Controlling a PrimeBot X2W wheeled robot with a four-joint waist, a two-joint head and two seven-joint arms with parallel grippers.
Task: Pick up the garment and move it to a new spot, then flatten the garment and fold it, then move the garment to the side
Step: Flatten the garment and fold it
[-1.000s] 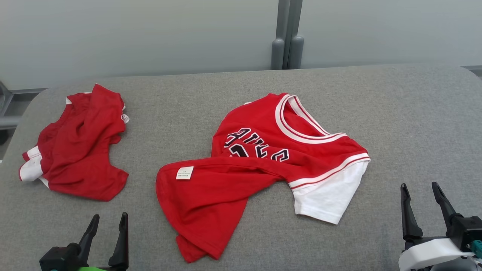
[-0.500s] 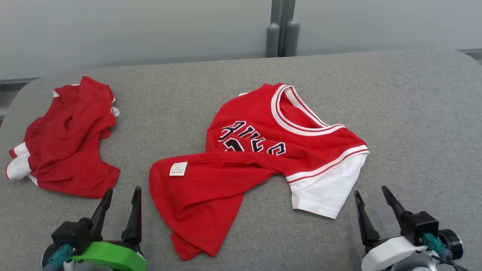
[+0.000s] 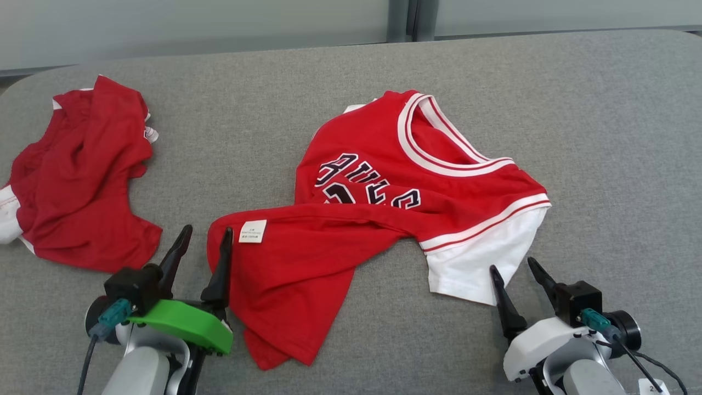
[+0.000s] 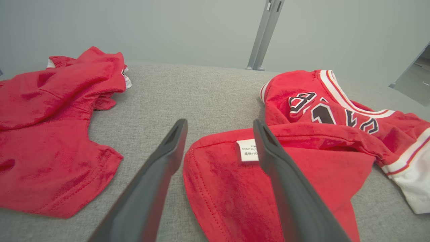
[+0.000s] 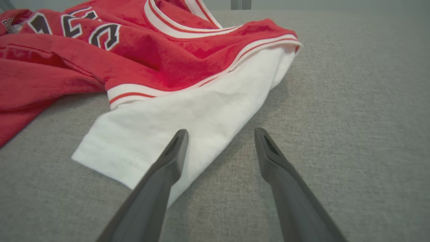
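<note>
- At the far left of the grey tabletop (image 3: 603, 137) lies a crumpled red garment (image 3: 77, 181) with white trim, well apart from the jersey.
- The left end effector (image 3: 207, 230) is at the near left with its two dark fingers spread and nothing between them but cloth edge. One finger is over bare tabletop between the two garments. The other is over the jersey's near-left hem corner, just beside a small white label (image 3: 253, 231). Whether it touches the cloth cannot be told.
- The red jersey (image 3: 384, 208) lies in the middle of the tabletop, twisted. Its lower part is folded over toward the near left, the black lettering shows across the chest, and the white-trimmed neck opening is toward the far side.
- Its white sleeve (image 3: 477, 263) spreads flat at the near right.
- The right end effector (image 3: 513, 265) is at the near right, fingers apart and holding nothing. Its left fingertip is over the sleeve's near corner, its right fingertip over bare tabletop.
</note>
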